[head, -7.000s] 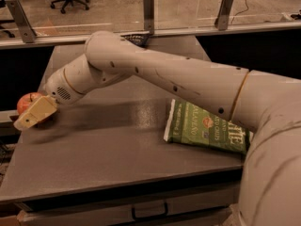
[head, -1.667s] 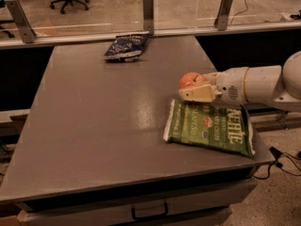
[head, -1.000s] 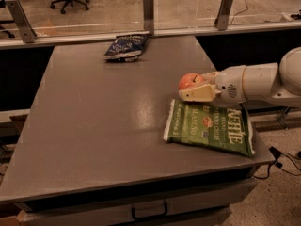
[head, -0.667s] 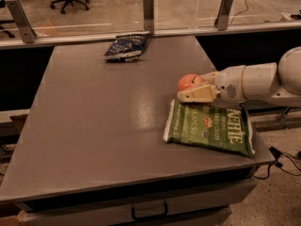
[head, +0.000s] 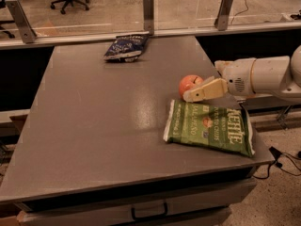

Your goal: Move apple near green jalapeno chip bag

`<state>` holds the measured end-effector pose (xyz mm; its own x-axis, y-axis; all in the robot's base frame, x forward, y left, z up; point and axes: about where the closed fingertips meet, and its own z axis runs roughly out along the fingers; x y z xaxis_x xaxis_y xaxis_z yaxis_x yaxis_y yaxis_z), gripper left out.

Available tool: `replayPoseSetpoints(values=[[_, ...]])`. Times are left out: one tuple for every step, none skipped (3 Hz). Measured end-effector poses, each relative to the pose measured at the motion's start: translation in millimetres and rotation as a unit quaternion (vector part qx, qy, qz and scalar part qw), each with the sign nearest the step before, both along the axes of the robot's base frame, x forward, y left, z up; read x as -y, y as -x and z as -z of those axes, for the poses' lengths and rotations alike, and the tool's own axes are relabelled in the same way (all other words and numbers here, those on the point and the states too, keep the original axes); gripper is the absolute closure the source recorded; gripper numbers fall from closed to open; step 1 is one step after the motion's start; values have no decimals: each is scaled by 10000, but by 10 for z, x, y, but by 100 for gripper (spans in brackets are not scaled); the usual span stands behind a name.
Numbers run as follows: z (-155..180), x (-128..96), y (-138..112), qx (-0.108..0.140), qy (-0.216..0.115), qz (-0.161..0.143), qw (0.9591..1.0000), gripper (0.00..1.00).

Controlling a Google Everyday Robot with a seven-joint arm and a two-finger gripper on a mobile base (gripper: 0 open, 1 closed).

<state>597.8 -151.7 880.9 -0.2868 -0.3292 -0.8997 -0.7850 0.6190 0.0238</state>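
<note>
The red-orange apple (head: 187, 83) is on the right side of the grey table (head: 94, 126), just behind the top left corner of the green jalapeno chip bag (head: 209, 127). The bag lies flat near the table's front right corner, its white "Kettle" lettering towards the right. My gripper (head: 192, 91) reaches in from the right, low over the table, right at the apple and covering its lower right side. A narrow gap separates the apple from the bag.
A smaller dark blue chip bag (head: 125, 47) lies at the table's back edge, near the middle. A glass barrier with metal posts (head: 148, 6) runs behind the table. My white arm (head: 263, 76) extends past the table's right edge.
Since seven seconds ago, the arm has carried the apple from the table's left edge to the right, beside the green bag. Over the last two seconds the gripper has opened fully, turned and risen a little.
</note>
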Motion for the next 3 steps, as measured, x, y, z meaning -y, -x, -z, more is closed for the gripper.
replayPoseSetpoints(values=[[-513,305,22,485,183,159,9985,0],[-1312,730,193,1185,571,168,9912,0],[-1808,844,274,1564,651,111,9855,0]])
